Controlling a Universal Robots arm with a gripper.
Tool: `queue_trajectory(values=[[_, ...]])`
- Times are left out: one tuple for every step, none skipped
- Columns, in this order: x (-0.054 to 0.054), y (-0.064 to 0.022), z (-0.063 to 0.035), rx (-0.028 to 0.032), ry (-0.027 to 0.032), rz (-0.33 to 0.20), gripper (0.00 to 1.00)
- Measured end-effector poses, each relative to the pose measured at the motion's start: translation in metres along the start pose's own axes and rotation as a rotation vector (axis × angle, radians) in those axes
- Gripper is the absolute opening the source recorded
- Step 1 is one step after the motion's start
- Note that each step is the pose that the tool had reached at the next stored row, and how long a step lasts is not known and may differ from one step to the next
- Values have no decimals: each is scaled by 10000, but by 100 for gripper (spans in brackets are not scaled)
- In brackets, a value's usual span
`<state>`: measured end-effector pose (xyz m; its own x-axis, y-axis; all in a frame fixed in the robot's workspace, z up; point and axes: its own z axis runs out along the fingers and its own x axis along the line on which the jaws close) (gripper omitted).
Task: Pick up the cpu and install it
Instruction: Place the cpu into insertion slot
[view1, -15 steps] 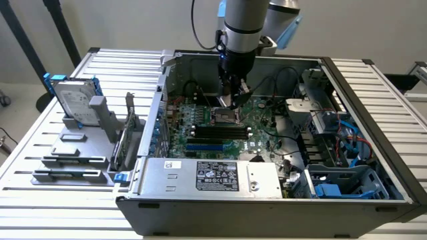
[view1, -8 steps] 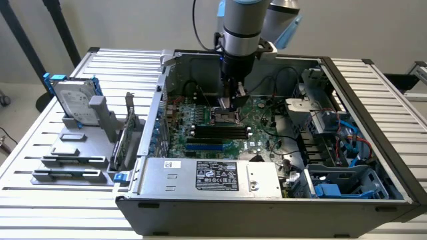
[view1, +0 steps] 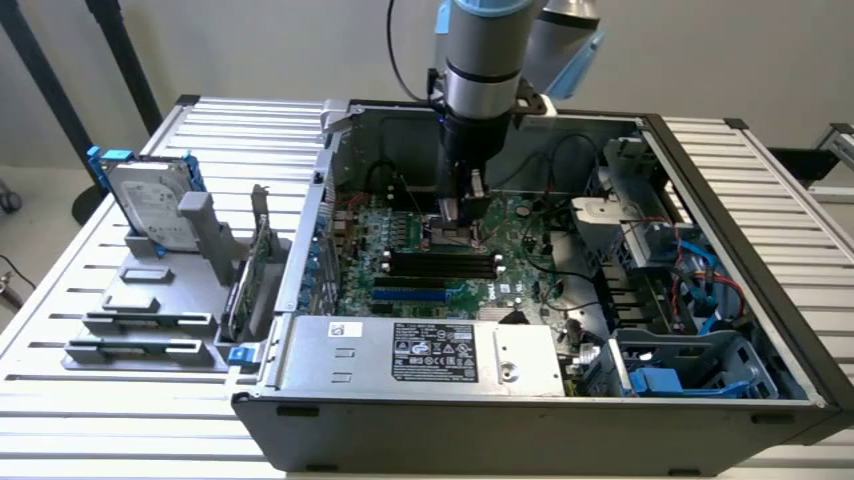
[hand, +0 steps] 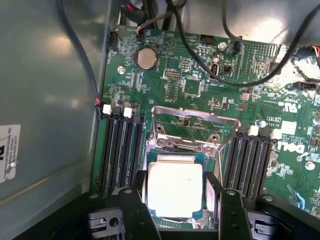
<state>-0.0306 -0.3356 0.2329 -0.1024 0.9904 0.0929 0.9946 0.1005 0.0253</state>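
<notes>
Inside the computer case, the gripper hangs over the motherboard's socket; fingers apart, flanking the cpu at three and nine o'clock.

Case: open-topped, on the table, taking up the middle and the exterior view's right.
Motherboard: flat on the case floor, toward the far wall.
Power supply: inside the case, along its near wall.
Drive bays: inside the case, near corner on the exterior view's right.
Rack: on the table beside the case, toward the exterior view's left edge.
Hard drive: upright in the rack's far end.
Hand: inside the case, above the motherboard, over the socket.
Cpu: held above the socket, between the hand's spread fingers.
Memory slots: in rows flanking the socket on both sides.
</notes>
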Motion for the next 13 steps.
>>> queue_trajectory(values=[[-1, 0, 8, -11, -4, 171, 55], [-2, -1, 17, -21, -8, 343, 55], [-3, -1, 26, -32, -12, 508, 55], [-3, -1, 32, -40, -16, 645, 55], [-3, -1, 36, -46, -18, 771, 55], [-4, -2, 39, -51, -20, 890, 55], [-3, -5, 43, -52, -21, 981, 55], [-4, -10, 48, -53, -25, 1052, 55], [-4, -17, 54, -50, -31, 1108, 55], [-3, -28, 62, -50, -39, 1152, 55], [-2, -43, 70, -52, -51, 1187, 55], [-1, -61, 76, -53, -68, 1213, 55], [0, -80, 83, -54, -87, 1235, 55]])
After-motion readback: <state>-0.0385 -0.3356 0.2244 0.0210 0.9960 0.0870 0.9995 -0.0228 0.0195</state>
